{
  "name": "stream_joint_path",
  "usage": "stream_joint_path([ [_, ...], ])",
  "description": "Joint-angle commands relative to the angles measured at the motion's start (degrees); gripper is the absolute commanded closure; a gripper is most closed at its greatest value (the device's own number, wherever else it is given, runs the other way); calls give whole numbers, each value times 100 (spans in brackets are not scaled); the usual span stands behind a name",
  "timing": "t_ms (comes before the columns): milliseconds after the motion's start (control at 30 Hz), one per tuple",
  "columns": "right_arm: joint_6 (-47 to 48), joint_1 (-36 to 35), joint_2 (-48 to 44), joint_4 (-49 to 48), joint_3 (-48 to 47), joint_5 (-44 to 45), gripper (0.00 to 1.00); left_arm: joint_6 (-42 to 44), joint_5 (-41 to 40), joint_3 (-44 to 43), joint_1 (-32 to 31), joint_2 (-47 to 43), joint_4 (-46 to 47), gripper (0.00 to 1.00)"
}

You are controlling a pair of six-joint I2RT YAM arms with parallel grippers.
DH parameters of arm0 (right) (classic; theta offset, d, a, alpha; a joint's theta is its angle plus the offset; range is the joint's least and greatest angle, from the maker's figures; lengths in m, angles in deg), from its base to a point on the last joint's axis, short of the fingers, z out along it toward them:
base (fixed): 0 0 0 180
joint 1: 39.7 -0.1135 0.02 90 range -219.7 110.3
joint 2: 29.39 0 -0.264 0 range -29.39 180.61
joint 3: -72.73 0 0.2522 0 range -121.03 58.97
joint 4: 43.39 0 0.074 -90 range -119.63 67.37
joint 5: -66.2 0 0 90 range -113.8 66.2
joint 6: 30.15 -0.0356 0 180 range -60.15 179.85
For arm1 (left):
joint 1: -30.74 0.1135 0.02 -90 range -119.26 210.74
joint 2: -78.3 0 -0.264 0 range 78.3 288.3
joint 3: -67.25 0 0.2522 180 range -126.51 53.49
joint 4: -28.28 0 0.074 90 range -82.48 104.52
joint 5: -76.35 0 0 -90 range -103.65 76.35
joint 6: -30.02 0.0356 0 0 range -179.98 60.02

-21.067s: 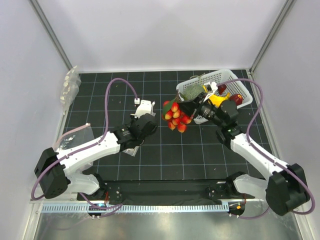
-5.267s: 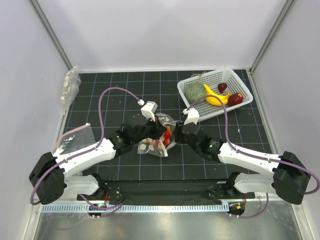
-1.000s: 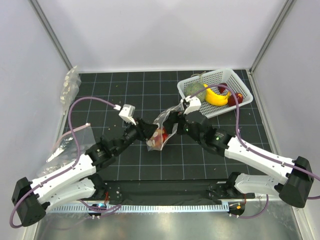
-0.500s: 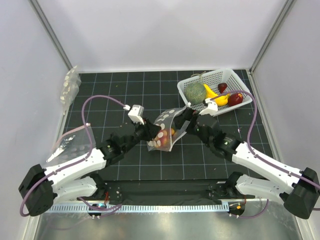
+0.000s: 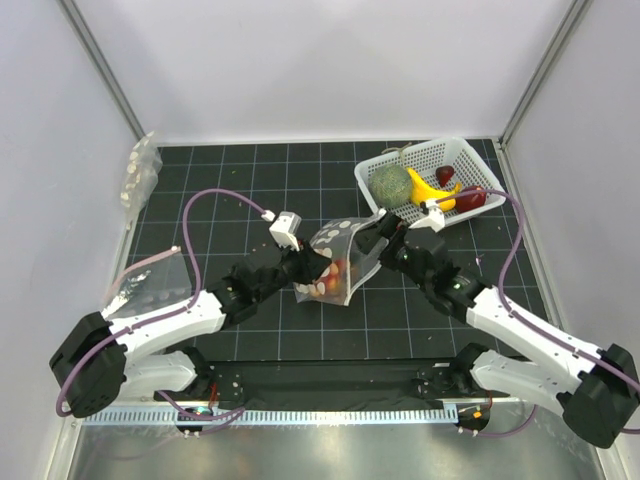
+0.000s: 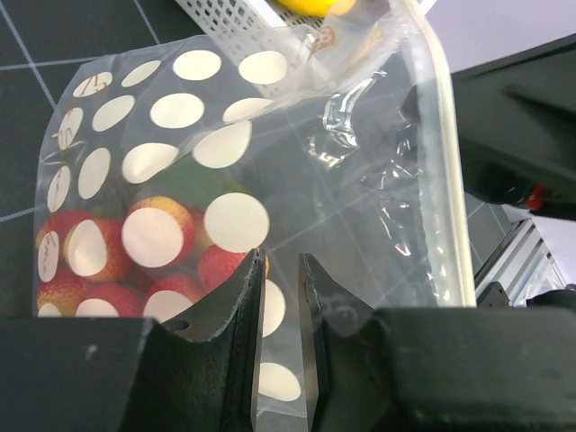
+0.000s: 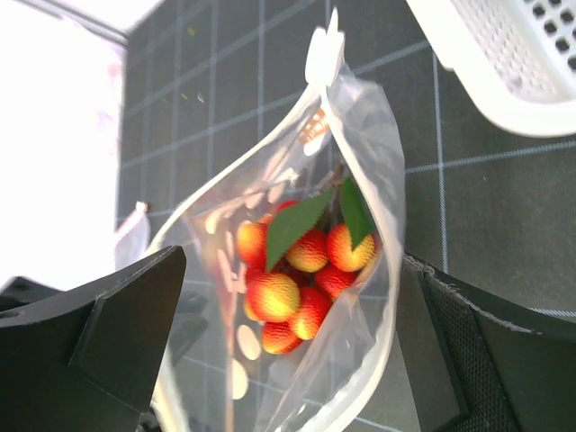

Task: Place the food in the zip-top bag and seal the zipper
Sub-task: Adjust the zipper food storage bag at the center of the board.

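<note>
From where I sit, the arm bases are closest, bolted at the near edge of the dark gridded surface [image 5: 300, 180]. Just past the left base, a plain bag [image 5: 145, 285] lies flat at the left edge.

Further in, both arms reach toward the middle and meet at the dotted bag [image 5: 335, 250]. The left end effector [image 6: 280, 306] comes at it from the left. Its wrist view shows the two fingers [image 6: 245, 301] drawn nearly together with the dotted film running down between them, so I read it as slightly open in front of the bag's lower part. The food [image 7: 301, 261] is inside the bag: red and yellow fruits with two green leaves, bunched low in it and showing behind the white dots.

The right end effector [image 5: 376, 243] sits at the bag's right side with its jaws spread wide. In its wrist view one finger stands on each side of the bag's mouth. I cannot tell whether either finger touches the plastic. The mouth gapes, and I can look straight through it at the fruit. The zipper [image 6: 447, 180] runs along that edge as a pale strip, its two sides apart.

Beyond the right end effector, a white basket [image 5: 485, 165] stands toward the far right corner. It holds a green vegetable [image 5: 391, 183], a banana [image 5: 424, 189] and a dark red fruit [image 5: 470, 199].

Farthest off, at the far left edge, a bundle of clear bags [image 5: 140, 172] leans against the wall.
</note>
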Motion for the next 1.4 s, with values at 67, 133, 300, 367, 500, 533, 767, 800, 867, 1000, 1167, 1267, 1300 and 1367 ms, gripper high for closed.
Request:
stream_joint_path([
  [67, -106, 15, -557, -467, 147, 203, 0, 109, 147, -212, 10, -49, 507, 76],
  [133, -115, 6, -610, -504, 209, 150, 0, 109, 165, -212, 10, -32, 525, 76],
  [300, -168, 15, -567, -987, 359, -69, 0, 118, 235, -230, 10, 3, 551, 76],
  [367, -168, 6, -427, -900, 263, -113, 1, 127, 270, -230, 10, 12, 560, 76],
  [500, -37, 6, -14, -374, -80, -105, 0, 144, 288, -230, 10, 3, 560, 76],
  [533, 16, 15, 109, -241, -159, -61, 0, 153, 288, -239, 10, 3, 560, 76],
  [767, 158, 15, 339, 550, -494, 422, 8, 170, 288, -230, 10, -23, 542, 76],
  [800, 184, 6, 313, 577, -494, 483, 11, 170, 288, -230, 10, -32, 534, 76],
  [867, 236, 6, 242, 700, -502, 711, 13, 179, 279, -230, 10, -58, 525, 76],
  [1000, 342, 6, 321, 955, -581, 1081, 19, 197, 270, -221, 10, -111, 498, 76],
  [1167, 211, -3, 637, 1184, -643, 1196, 49, 223, 253, -221, 10, -120, 454, 76],
  [1267, 438, 6, 515, 843, -538, 951, 98, 241, 253, -256, 10, -155, 384, 76],
  [1300, 595, -3, 454, 745, -494, 706, 99, 249, 227, -274, 10, -216, 340, 76],
  [1367, 859, 6, 243, 422, -441, 381, 99, 346, 70, -309, 10, -312, 113, 76],
])
